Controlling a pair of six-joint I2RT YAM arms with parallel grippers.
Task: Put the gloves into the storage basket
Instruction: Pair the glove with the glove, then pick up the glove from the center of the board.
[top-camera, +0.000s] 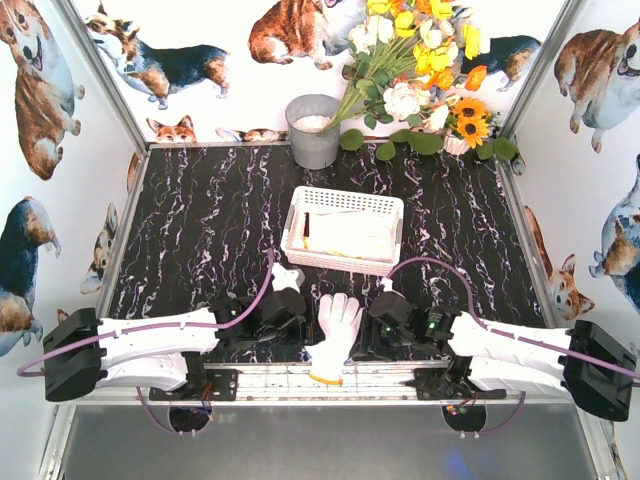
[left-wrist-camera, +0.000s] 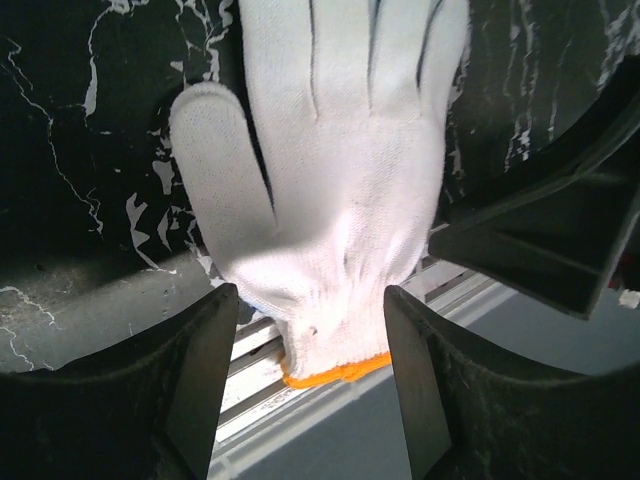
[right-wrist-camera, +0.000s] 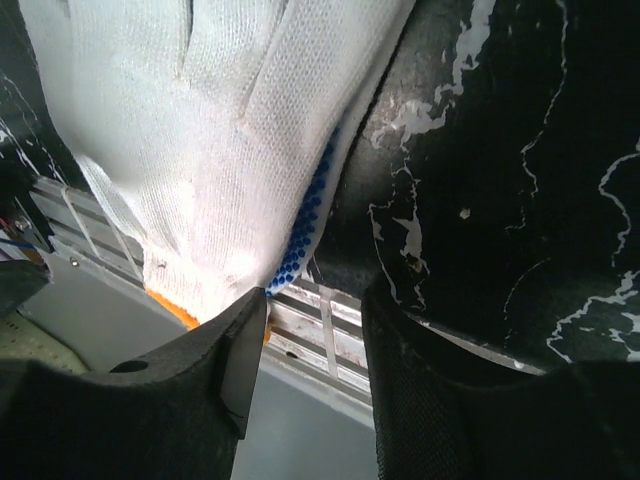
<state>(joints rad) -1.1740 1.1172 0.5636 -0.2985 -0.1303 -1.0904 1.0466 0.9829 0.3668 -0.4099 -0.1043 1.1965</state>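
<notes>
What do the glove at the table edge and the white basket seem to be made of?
The glove: knitted yarn, probably cotton, matte; fine stitch rows show, with an orange cuff edge. The basket: moulded plastic, it seems, smooth white; regular lattice holes pierce its walls.

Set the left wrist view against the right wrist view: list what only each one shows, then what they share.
Only the left wrist view: the glove's thumb and the left gripper, whose open jaws have the cuff lying between them.
Only the right wrist view: blue dots along the glove's side edge, and the right gripper, its jaws apart beside the cuff.
Both: the same white knitted glove, its orange cuff edge, the black marble table and the metal rail that the cuff overhangs.
</notes>
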